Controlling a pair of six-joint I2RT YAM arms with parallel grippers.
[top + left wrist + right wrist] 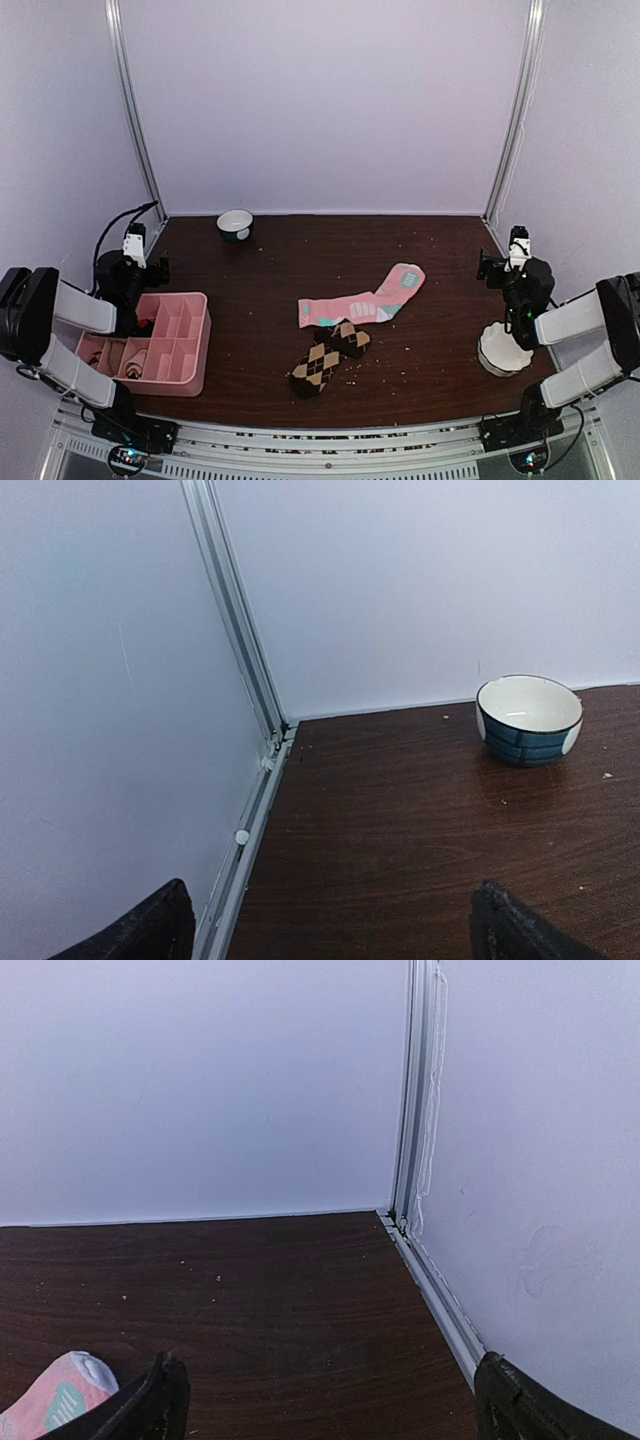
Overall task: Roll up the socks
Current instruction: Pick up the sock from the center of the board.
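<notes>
Viewing through the top external camera showed both sock pairs lying flat and unrolled near the middle of the dark wooden table [430,260]. The pink socks [360,302] were stretched from the centre toward the right rear, foot end farthest from the arm bases. The argyle socks [330,358] lay just in front of them at an angle, the far end touching or overlapping the pink pair's near edge. A pink tray [204,345] stood at the near left beside the left arm; its compartments held small items too indistinct to identify. A blue-and-white bowl [235,224] stood by the rear wall, left of centre. A white dish [500,352] sat at the near right, below the right arm. The left gripper [140,270] was positioned above the tray's rear left corner, and the right gripper [508,270] above the table's right edge. Both were well apart from the socks.

Left wrist camera: the two fingers [150,930] stood spread wide at the bottom corners of the frame, with only bare table between them. The bowl stood upright ahead and to the right, near the rear wall.

Right wrist camera: the fingers [160,1400] were likewise spread wide, gripping nothing. The foot end of the pink socks lay on the table just beside the left-hand finger, at the bottom left of the frame.
</notes>
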